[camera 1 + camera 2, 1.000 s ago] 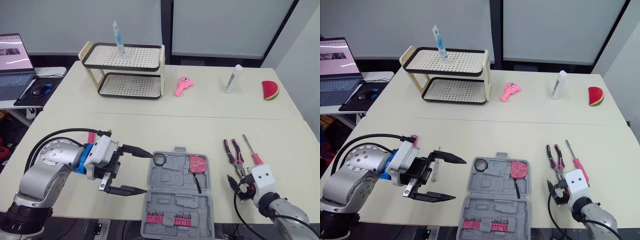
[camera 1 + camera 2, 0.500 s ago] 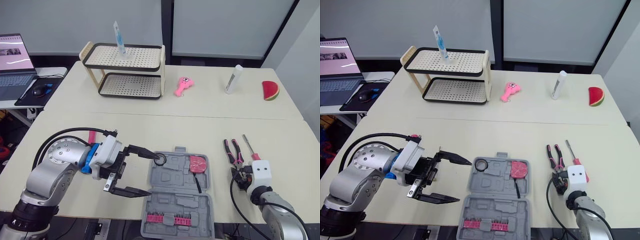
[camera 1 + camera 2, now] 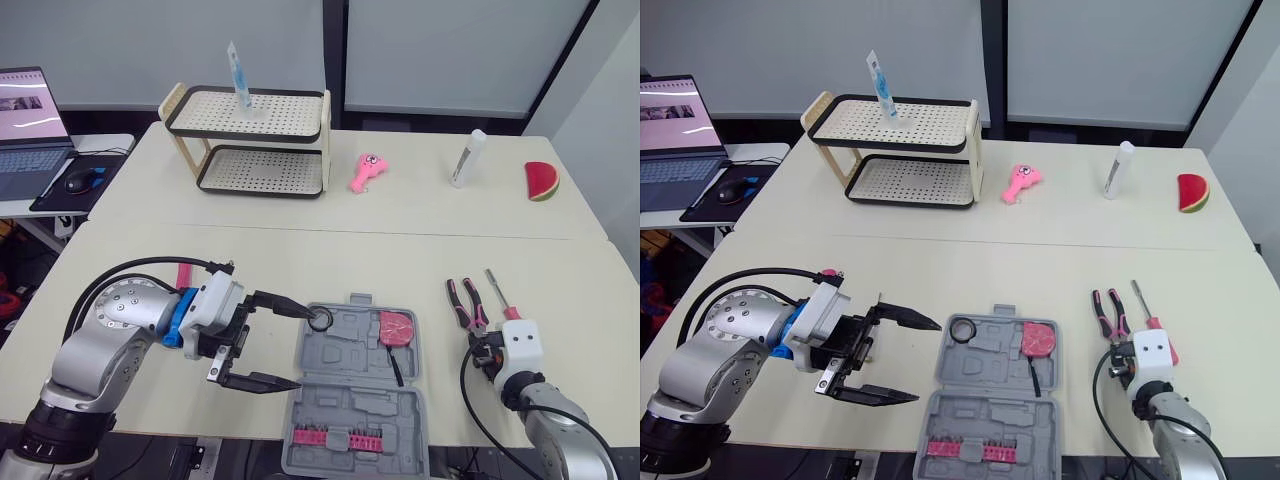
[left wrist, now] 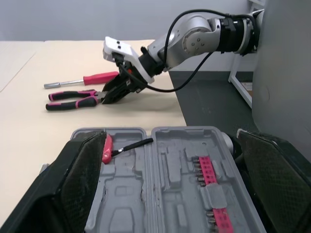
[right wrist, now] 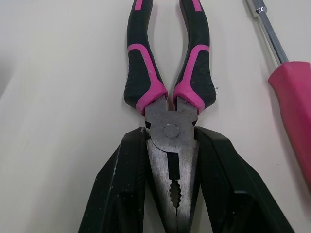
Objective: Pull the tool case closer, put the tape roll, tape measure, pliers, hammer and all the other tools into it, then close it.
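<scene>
The grey tool case [image 3: 340, 358] lies open at the table's front middle. A black tape roll [image 3: 320, 319] and a pink-red tool with a thin black tail [image 3: 396, 328] rest in its far half; pink bits [image 3: 335, 436] line its near half. Right of the case lie pink-and-black pliers [image 3: 466, 305] and a red screwdriver [image 3: 503, 300]. My right gripper [image 5: 170, 133] is shut on the pliers' [image 5: 167, 97] metal head, one finger on each side. My left gripper [image 3: 300, 347] stands open at the case's left edge, its upper finger [image 3: 290, 307] near the tape roll.
At the back stand a two-tier rack [image 3: 255, 140], a pink toy [image 3: 366, 171], a white bottle [image 3: 466, 158] and a watermelon slice [image 3: 540, 181]. A laptop [image 3: 25, 120] and mouse sit on a side table at the left. The right table edge is well away from the screwdriver.
My right gripper has moved forward onto the pliers and its fingers have come together around the head. The left gripper has shifted slightly toward the case, staying open.
</scene>
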Robot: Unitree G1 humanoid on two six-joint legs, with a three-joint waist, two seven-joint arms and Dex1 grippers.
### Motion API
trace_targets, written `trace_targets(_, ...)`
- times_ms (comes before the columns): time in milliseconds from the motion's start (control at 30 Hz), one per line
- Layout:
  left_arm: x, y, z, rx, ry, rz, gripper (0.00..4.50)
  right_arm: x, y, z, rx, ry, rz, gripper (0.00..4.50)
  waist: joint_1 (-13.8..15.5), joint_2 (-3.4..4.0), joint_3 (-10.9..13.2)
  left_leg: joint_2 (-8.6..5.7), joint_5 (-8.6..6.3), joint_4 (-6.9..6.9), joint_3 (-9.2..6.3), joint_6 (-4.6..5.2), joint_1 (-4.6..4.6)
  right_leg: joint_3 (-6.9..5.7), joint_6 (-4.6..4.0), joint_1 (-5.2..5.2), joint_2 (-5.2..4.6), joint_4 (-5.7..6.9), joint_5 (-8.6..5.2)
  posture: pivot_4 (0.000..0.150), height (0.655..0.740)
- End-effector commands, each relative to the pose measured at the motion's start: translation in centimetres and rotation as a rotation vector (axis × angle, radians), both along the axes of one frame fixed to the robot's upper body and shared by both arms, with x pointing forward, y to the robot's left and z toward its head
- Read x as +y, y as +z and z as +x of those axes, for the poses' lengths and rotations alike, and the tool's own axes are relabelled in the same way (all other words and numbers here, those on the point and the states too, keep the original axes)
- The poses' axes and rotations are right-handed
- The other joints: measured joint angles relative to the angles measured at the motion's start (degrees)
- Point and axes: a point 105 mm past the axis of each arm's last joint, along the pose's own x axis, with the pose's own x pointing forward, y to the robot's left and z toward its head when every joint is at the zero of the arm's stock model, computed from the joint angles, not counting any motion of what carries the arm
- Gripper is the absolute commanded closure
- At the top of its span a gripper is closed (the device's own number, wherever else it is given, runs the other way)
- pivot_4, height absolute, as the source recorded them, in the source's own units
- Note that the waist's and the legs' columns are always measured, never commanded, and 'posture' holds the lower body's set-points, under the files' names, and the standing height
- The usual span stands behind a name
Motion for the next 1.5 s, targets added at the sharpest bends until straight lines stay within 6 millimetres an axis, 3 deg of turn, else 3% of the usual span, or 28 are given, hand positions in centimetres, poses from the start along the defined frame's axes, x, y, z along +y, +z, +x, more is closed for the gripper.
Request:
trace_targets(33,0.5,0.3,0.1,-0.027,0.026,0.016,0.00,0.5,3.2,0.7,-0.105,0.075,-0.045,3.26,0.01,0.03,0.02,0.00,0.00,0.00,0.00,0.00,0.00,0.00,0.00,0.00,0.00,0.01,0.00,0.150,0.7350)
trace_targets(167,1.3,0.2,0.4,-0.001,0.067,0.040,0.00,1.7,6.0,0.6,-0.155,0.206,-0.093,3.26,-0.01,0.13,0.07,0.00,0.00,0.01,0.00,0.00,0.00,0.00,0.00,-0.01,0.00,0.04,0.00,0.150,0.7350)
trace_targets(300,3.5,-0.8,0.6,-0.042,0.109,0.134,0.00,4.0,8.9,-0.2,-0.125,0.492,-0.171,3.26,-0.14,0.18,0.10,0.01,0.00,0.03,-0.02,0.01,0.03,0.01,0.00,0.01,0.04,0.04,0.00,0.150,0.7350)
trace_targets(433,5.2,-1.8,0.3,-0.050,0.098,0.220,0.00,6.4,10.2,-1.6,-0.029,0.776,-0.235,3.26,0.08,0.17,0.12,0.03,0.01,0.02,-0.07,0.02,0.01,-0.04,-0.02,0.01,0.08,0.03,0.00,0.150,0.7350)
trace_targets(567,6.2,-2.5,0.1,-0.055,0.081,0.277,0.00,8.5,9.9,-3.1,0.098,1.037,-0.322,3.26,0.10,0.14,0.13,0.03,0.00,0.03,-0.07,0.02,-0.01,-0.05,-0.03,-0.01,0.06,-0.01,0.00,0.150,0.7350)
trace_targets(733,6.5,-2.7,0.0,-0.056,0.083,0.286,0.00,11.0,8.8,-3.0,0.164,1.185,-0.370,3.26,0.09,0.05,0.18,0.04,0.00,0.04,-0.08,0.01,-0.08,-0.06,-0.02,-0.08,0.05,-0.02,0.00,0.150,0.7350)
trace_targets(1133,6.8,-3.0,-0.2,-0.058,0.091,0.301,0.00,15.5,7.1,-1.0,0.206,1.279,-0.388,3.26,0.10,0.05,0.19,0.03,0.00,0.04,-0.11,0.02,-0.53,-0.12,-0.03,-0.50,0.04,0.01,0.02,0.150,0.7350)
trace_targets(1500,6.6,-3.2,-0.2,-0.072,0.088,0.299,0.00,16.8,5.3,-0.2,0.231,1.317,-0.402,3.26,0.00,0.05,0.19,0.03,0.00,0.08,-0.15,0.02,-0.54,-0.18,-0.03,-0.49,0.04,0.07,0.03,0.150,0.7350)
